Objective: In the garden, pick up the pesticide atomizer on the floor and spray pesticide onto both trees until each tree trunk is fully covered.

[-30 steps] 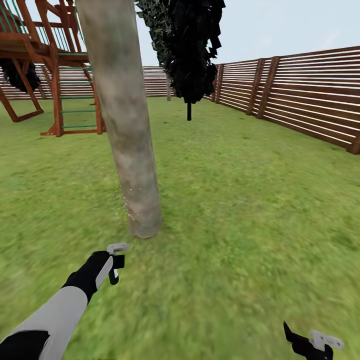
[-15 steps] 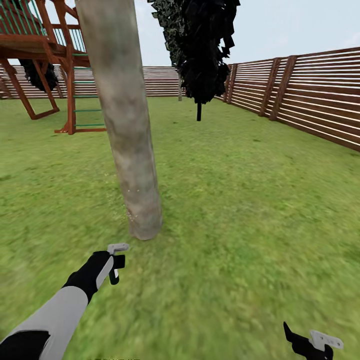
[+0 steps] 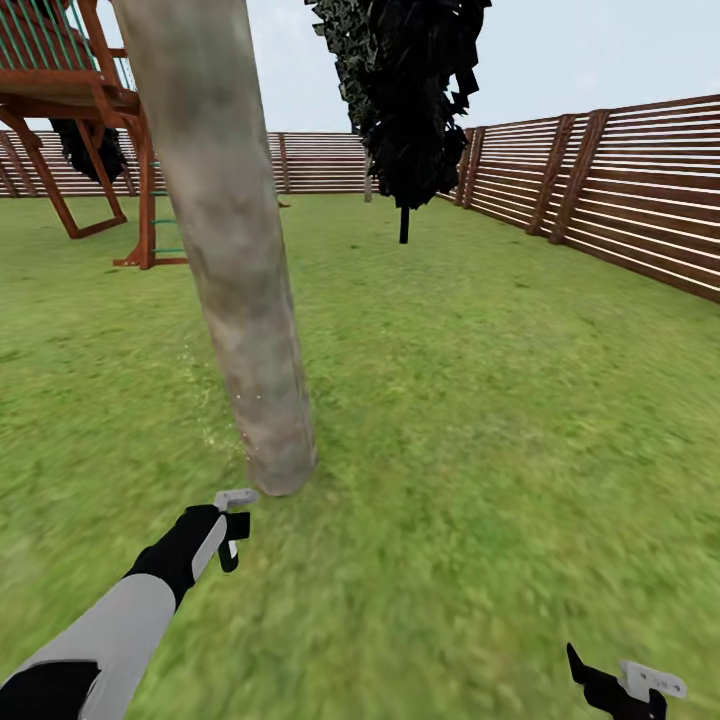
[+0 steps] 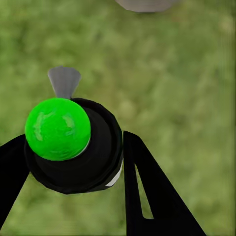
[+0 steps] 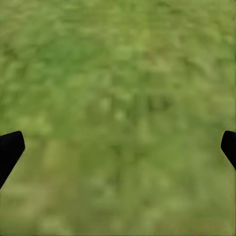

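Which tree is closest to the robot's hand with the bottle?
The pale thick trunk, just ahead of the left end effector. The black tree stands far back by the fence.

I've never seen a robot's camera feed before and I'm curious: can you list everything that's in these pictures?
Thick pale grey-brown mottled tree trunk: one, close ahead, rising from the grass.
Fine white specks: a few, low beside that trunk.
All-black tree with a thin black trunk: one, further back.
Brown slatted wooden fence: along the back and right.
Red-brown wooden play frame: one, back left.
Green grass lawn: the ground all round.
Black round bottle with a green cap: one, between the left gripper's fingers.
Left gripper: shut on the bottle, pointing at the trunk.
Right gripper: open, low at the right.
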Robot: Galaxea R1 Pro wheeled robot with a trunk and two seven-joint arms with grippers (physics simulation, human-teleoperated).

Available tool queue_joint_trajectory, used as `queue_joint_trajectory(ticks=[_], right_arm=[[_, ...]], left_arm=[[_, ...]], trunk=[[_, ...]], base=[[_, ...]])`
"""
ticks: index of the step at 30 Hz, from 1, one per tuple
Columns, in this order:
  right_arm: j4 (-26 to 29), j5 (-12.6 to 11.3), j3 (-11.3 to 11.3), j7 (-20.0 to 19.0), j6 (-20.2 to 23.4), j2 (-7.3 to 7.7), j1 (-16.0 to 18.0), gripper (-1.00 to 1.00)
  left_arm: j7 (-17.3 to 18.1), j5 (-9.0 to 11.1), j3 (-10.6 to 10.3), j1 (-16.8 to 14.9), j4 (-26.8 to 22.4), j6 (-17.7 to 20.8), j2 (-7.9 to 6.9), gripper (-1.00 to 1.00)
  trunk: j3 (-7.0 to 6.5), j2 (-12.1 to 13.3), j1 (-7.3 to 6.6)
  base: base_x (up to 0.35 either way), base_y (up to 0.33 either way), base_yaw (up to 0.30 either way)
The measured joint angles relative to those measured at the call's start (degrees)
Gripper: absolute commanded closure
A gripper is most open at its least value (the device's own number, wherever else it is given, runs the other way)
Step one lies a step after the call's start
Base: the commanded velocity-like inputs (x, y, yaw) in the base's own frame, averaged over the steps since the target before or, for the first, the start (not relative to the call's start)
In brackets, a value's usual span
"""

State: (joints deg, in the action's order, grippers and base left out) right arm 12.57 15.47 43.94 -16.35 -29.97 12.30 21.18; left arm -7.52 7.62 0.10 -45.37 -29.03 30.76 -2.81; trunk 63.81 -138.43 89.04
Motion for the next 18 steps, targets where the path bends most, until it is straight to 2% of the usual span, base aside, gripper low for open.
queue_joint_trajectory(ticks=[2, 4, 7, 9, 10, 13, 15, 16, 18], right_arm=[[0.0, 0.0, 0.0, 0.0, 0.0, 0.00, 0.0, -1.00], [0.0, 0.0, 0.0, 0.0, 0.0, 0.00, 0.0, -1.00], [0.0, 0.0, 0.0, 0.0, 0.0, 0.00, 0.0, -1.00], [0.0, 0.0, 0.1, 0.0, 0.0, 0.06, 0.0, -1.00], [0.0, 0.0, 0.1, 0.0, 0.0, 0.08, 0.0, -1.00], [0.0, 0.0, 0.1, 0.0, 0.0, 0.09, 0.0, -1.00], [0.0, 0.0, 0.1, 0.0, 0.0, 0.09, 0.0, -1.00], [0.0, 0.0, 0.1, 0.0, 0.0, 0.09, 0.0, -1.00], [0.0, 0.0, 0.1, 0.0, 0.0, 0.09, 0.0, -1.00]], left_arm=[[-0.3, -0.1, 0.0, 0.0, 2.1, -5.2, 0.00, 1.00], [-0.4, -0.3, -0.1, 0.0, 2.8, -8.4, -0.06, 1.00], [0.3, -0.9, -0.1, -0.2, 2.8, -8.7, -1.23, 1.00], [0.5, -0.9, -0.3, -0.6, 2.4, -8.2, -3.69, 1.00], [0.6, -0.7, -0.5, -0.7, 2.3, -8.1, -3.97, 1.00], [0.8, -0.2, -1.4, -0.8, 2.2, -7.3, -0.32, 1.00], [1.2, 0.0, -6.4, -0.9, 1.3, -3.6, 2.60, 1.00], [2.1, -0.4, -7.3, -0.9, 0.7, -3.1, 2.78, 1.00], [6.3, -0.6, -7.8, -1.0, 0.2, -2.7, 2.10, 1.00]], trunk=[[0.00, 0.0, 0.00], [0.00, 0.0, 0.00], [0.00, 0.0, 0.00], [-0.01, 0.0, 0.00], [0.00, 0.0, 0.00], [0.00, 0.0, 0.00], [0.00, 0.0, 0.00], [0.00, 0.0, 0.00], [0.00, 0.0, 0.00]], base=[[0.116, -0.001, 0.000], [0.029, 0.000, 0.000], [0.003, 0.000, 0.000], [0.000, 0.000, 0.000], [0.000, 0.000, 0.000], [0.000, 0.000, 0.000], [0.000, 0.000, 0.000], [0.000, 0.000, 0.000], [0.000, 0.000, 0.000]])
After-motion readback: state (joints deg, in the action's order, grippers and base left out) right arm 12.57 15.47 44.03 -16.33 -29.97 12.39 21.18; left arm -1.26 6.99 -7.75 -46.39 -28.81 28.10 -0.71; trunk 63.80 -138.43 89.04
